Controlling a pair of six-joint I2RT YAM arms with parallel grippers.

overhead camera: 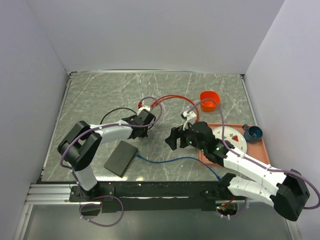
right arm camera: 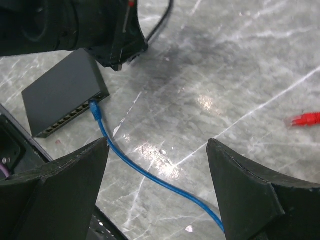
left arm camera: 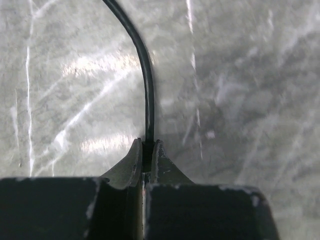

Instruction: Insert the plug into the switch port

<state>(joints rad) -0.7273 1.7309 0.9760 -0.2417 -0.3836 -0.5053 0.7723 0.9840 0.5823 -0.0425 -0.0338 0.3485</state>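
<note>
Steering slowly over the counter (overhead camera: 100, 95) matters: the black switch box (right arm camera: 62, 90) lies on the near side of the left claw (left arm camera: 147, 146), which is clenched on the black cable (left arm camera: 145, 75); the right claw (right arm camera: 156, 150) hangs released nearby. Square the plug, hidden here, with a free switch port (right arm camera: 62, 121).

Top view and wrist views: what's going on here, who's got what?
The left gripper is shut on a thin black cable, pinched between its fingertips over the table. The right gripper hangs open, holding nothing. The flat black switch lies near the left arm, with a blue cable whose plug sits at its port row. A red plug lies loose on the table.
</note>
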